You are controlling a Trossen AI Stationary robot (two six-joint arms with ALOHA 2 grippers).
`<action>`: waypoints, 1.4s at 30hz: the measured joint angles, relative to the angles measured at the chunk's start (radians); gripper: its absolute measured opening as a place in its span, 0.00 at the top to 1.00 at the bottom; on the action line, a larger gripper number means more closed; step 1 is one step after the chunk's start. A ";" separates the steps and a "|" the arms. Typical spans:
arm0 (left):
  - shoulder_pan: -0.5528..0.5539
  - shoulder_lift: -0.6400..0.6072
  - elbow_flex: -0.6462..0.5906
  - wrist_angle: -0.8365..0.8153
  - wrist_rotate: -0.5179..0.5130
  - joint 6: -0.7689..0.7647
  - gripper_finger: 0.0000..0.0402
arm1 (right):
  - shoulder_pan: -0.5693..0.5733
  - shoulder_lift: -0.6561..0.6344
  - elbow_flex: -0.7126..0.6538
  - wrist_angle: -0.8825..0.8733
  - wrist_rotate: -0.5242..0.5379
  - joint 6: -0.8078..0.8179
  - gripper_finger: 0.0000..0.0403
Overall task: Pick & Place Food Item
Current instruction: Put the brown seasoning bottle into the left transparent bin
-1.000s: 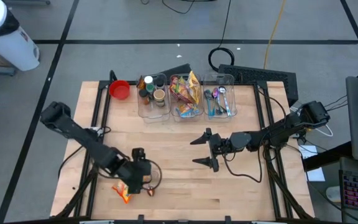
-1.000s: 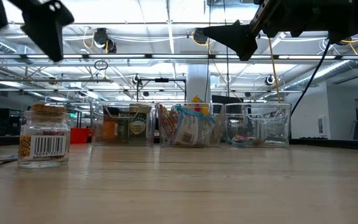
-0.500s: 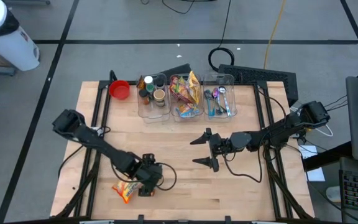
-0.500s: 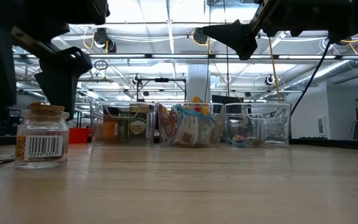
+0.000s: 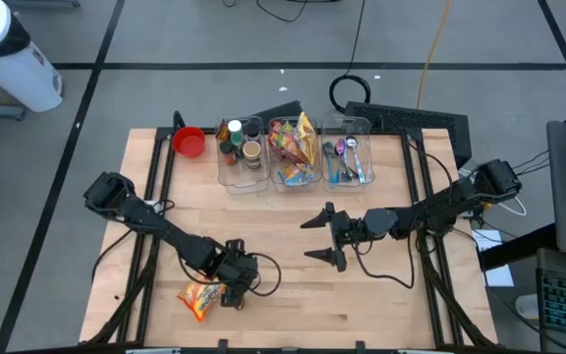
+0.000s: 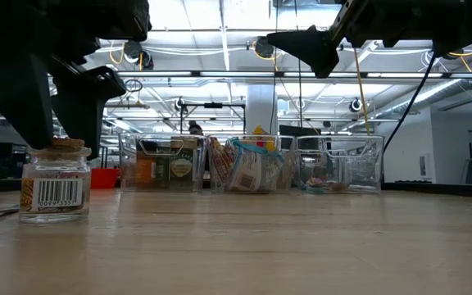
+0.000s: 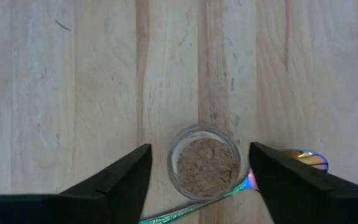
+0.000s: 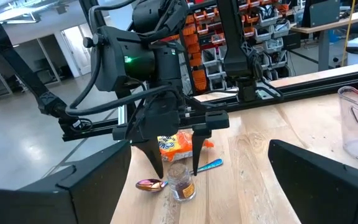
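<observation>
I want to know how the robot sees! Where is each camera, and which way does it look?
High: above, looking straight down at the table; both arms show.
Low: at tabletop height, looking across at the jar and bins; both grippers show.
Left wrist: on the left arm, looking down at the jar; own fingers show.
Right wrist: looks across at the left gripper; own fingers show.
Shared: all four see the jar.

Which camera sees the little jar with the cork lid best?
The low view: the jar stands side-on there, showing cork, glass and barcode label. The left wrist view only looks down on its cork top, between the left claw fingers. The right wrist view shows it far off. The high view hides it.
</observation>
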 joint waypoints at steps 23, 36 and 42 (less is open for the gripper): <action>0.002 -0.002 0.002 0.002 -0.029 0.031 0.71 | 0.000 0.000 0.000 0.000 0.000 0.000 0.07; 0.002 0.003 -0.002 -0.010 0.035 -0.018 0.26 | 0.000 0.000 0.000 -0.001 0.000 0.000 0.07; 0.006 0.003 -0.003 -0.003 0.032 0.005 0.20 | 0.000 0.000 0.000 -0.001 0.000 0.000 0.07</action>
